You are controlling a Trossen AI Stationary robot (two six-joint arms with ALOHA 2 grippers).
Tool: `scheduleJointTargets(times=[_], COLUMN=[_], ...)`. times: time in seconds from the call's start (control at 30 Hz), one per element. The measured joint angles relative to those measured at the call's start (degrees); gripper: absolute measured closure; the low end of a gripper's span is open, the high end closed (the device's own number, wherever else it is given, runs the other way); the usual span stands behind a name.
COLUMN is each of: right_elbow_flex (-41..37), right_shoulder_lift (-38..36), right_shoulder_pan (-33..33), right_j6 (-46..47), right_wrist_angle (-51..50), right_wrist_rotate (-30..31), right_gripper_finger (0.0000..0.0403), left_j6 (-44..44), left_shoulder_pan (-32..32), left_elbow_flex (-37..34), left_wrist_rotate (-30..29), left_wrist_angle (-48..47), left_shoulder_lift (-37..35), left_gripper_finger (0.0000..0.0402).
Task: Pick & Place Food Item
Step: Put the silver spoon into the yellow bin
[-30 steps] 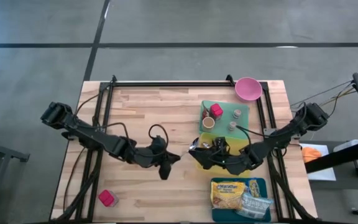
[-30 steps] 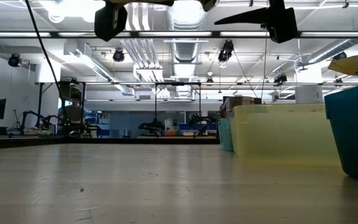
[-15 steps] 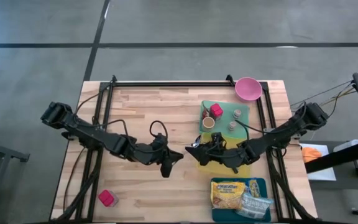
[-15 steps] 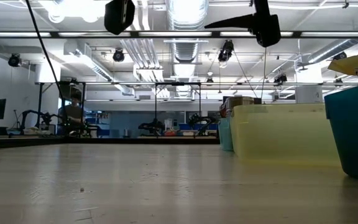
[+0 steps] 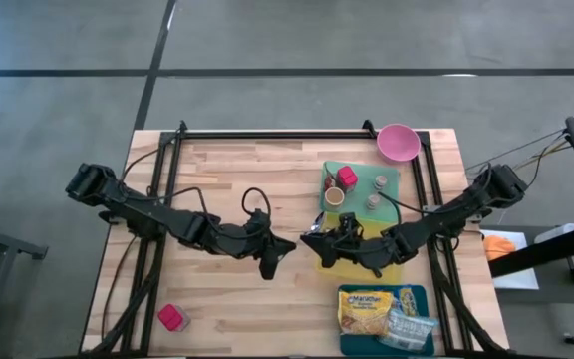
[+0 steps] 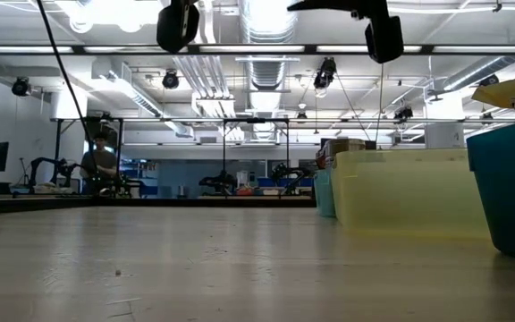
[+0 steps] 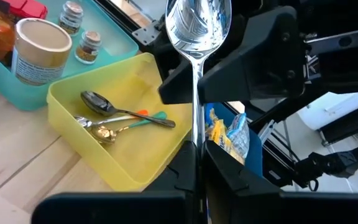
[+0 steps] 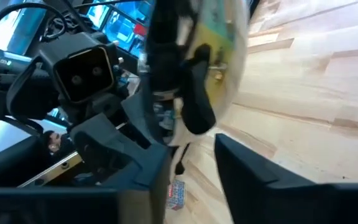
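Your left gripper (image 7: 194, 168) clamps a spoon (image 7: 197, 37), handle in its jaws, bowl toward the right gripper (image 5: 312, 242) | right jaws: cannot tell (blurred) | mid-air above the wooden table (image 5: 227, 170), beside yellow bin (image 7: 135, 155) | workshop behind.
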Motion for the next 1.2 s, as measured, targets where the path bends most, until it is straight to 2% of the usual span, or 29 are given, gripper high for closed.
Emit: scheduleJointTargets(times=[0.17, 0.4, 0.7, 0.8, 1.2], right_elbow_flex=[0.0, 0.0, 0.0, 0.0, 0.0], right_shoulder_lift=[0.0, 0.0, 0.1, 0.1, -0.2], right_shoulder_pan=[-0.3, -1.2, -1.5, -1.5, -1.5], right_j6=[-4.1, -5.4, -5.1, -5.2, -4.8], right_wrist_angle=[3.2, 5.8, 5.6, 5.6, 1.6], right_wrist_rotate=[0.3, -0.8, -2.4, -2.6, -2.7], right_gripper_finger=[0.0333, 0.0382, 0.0389, 0.0389, 0.0392], left_j6=[0.0, 0.0, 0.0, -0.3, -2.1], left_shoulder_pan=[0.0, 0.0, 0.0, 0.0, 0.1], left_elbow_flex=[0.0, 0.1, 0.1, 0.1, 0.1], left_wrist_rotate=[0.2, 1.0, 1.2, 1.2, 1.4], left_wrist_angle=[0.0, 0.1, -0.1, 0.1, 1.4], left_shoulder_lift=[0.0, -0.1, 0.0, 0.0, -1.5], left_gripper_finger=[0.0387, 0.0391, 0.039, 0.0357, 0.0174])
